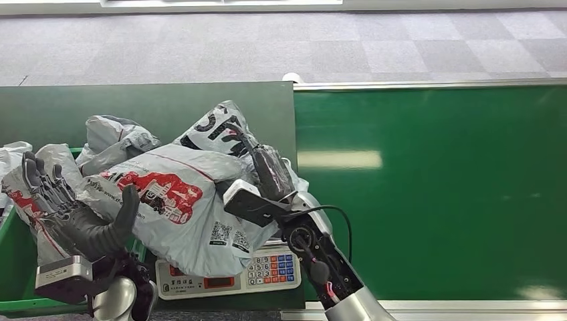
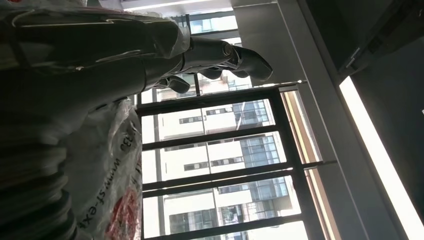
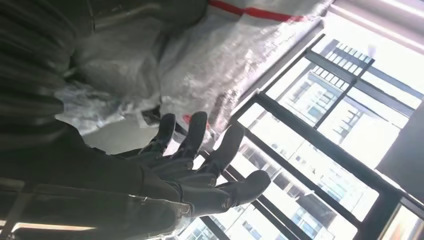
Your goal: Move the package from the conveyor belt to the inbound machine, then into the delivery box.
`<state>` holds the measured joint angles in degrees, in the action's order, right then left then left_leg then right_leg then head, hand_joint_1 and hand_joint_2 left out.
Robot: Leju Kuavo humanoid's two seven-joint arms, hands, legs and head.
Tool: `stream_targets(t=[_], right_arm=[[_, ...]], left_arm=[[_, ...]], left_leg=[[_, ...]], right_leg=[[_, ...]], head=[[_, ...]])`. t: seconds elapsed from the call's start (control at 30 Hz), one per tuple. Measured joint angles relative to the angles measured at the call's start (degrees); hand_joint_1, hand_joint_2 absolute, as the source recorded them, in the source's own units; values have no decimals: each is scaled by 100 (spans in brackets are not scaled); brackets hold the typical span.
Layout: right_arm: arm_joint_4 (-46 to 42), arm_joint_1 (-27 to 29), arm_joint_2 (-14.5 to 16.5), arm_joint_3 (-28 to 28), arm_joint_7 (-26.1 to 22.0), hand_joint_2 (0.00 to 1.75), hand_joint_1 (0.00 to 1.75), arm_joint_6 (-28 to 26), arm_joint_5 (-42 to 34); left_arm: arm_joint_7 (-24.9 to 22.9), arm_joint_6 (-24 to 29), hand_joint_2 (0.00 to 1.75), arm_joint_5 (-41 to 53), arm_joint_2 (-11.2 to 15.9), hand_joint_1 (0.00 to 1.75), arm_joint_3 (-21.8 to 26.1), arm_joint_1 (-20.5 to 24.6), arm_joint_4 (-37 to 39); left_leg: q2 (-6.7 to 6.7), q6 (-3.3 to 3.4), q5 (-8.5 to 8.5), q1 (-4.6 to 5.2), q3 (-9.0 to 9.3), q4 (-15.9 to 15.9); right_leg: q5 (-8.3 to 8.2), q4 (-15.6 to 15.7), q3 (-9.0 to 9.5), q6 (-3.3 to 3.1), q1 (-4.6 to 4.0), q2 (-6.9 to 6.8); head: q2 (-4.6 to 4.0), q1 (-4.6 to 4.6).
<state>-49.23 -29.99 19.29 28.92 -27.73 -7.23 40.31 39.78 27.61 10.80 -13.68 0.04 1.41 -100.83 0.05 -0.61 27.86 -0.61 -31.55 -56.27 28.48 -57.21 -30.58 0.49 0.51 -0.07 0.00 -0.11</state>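
On my right the green conveyor belt [image 1: 428, 194] lies bare from its near rail to the far one, so a hand could sweep across it freely. To the left things crowd up: the large grey package [image 1: 180, 207] sits on the scale [image 1: 267, 271] and covers most of its platform, with my right hand [image 1: 267, 170] pressed against its far right side and my left hand [image 1: 73, 207] upright just beside its left end. More grey bags [image 1: 114, 140] fill the green bin [image 1: 13, 254] at the left.
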Motion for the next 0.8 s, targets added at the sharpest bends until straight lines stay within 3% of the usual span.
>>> stream_targets(t=[0.27,0.63,0.8], right_arm=[[-683,262,-34,-219,-330,175,0,245,-924],[-1445,625,-121,-489,-421,175,0,287,-1306],[-1861,847,-157,-562,-481,175,0,-156,-1363]], left_arm=[[-21,-204,175,48,-5,0,12,2,31],[-225,-520,175,413,-23,0,-96,2,175],[-656,-922,175,1028,19,0,-272,-1,283]], left_leg=[[0,0,0,0,0,0],[2,0,0,0,0,-1],[0,0,0,1,-1,-1]], right_leg=[[0,1,-1,0,0,0],[0,1,-2,0,0,2],[0,2,-5,0,1,-1]], head=[[0,-1],[0,0],[0,0]])
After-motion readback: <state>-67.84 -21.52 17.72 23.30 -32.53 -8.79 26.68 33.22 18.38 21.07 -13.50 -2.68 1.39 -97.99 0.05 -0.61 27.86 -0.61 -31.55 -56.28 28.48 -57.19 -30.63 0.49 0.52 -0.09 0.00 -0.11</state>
